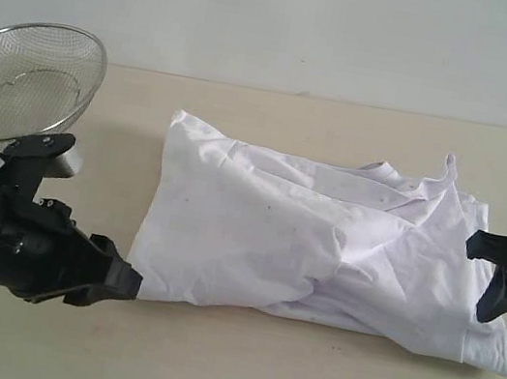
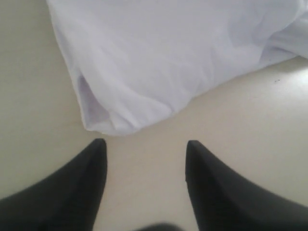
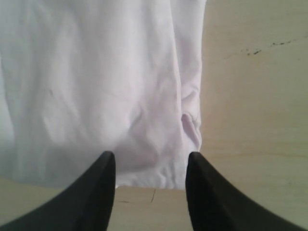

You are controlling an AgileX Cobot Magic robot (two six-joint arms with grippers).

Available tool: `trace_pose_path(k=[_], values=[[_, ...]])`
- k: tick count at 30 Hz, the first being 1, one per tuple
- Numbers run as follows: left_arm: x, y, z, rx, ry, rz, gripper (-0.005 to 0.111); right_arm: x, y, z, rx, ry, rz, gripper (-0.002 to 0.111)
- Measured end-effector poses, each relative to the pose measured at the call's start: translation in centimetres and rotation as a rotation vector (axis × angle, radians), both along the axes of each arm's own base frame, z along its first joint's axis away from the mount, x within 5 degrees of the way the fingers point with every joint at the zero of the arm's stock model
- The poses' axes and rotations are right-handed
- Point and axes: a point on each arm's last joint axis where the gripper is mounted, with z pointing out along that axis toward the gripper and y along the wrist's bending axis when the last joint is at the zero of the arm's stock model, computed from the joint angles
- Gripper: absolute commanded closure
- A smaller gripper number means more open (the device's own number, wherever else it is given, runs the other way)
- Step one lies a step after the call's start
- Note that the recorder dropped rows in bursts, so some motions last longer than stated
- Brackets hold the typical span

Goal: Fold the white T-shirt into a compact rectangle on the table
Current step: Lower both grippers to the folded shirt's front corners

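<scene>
Status: the white T-shirt [image 1: 321, 251] lies on the surface [image 1: 231, 372] as a rough, lumpy oblong, plain side up, no print showing. Partly folded by the look of it, not yet a compact rectangle.

Left gripper [image 2: 145, 144] is open and empty, tips low at the shirt's near-left corner, just short of the cloth. Right gripper [image 3: 150, 155] is also open, fingers straddling the shirt's right-hand edge with cloth under the gap. I read that as not pinched.

Risks from here:
- Left corner shows stacked layers with a gap between them. If it closes from where it is, it either gets air or grabs the top layer only, and the stack peels apart on the lift.
- Same at the right edge: a small flap is curled at the hem there. Pinching just that drags one layer and undoes the fold.
- If one side grips and the other misses, the shirt skews or bunches across its middle, where it is already humped and creased.
- A loose bit sticks up at the shirt's far-right corner and will probably poke out of any next fold unless tucked.

Surroundings: a wire-mesh bowl [image 1: 21, 85] sits off the shirt's far-left corner, apart from the cloth but close behind the left arm. A wide swing of that arm could clip it. Nothing else near the shirt and nothing blocks either grasp.
</scene>
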Motion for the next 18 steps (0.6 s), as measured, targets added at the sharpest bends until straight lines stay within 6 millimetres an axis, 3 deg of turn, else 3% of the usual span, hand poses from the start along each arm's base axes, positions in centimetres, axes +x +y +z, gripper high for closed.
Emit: trace_pose_path(k=[5,13,18], values=[[-0.8,0.3,-0.7,0.022,0.041,-0.005,0.059,0.0,0.0,0.0,-0.001,0.000,0.010,0.068],[-0.7,0.3,-3.7,0.072,0.157,-0.003,0.059,-0.1,-0.2,-0.1,-0.022,0.009,0.028,0.068],[0.1,0.0,-3.6,0.066,0.147,-0.004,0.059,-0.5,0.1,-2.8,0.014,0.060,-0.001,0.068]])
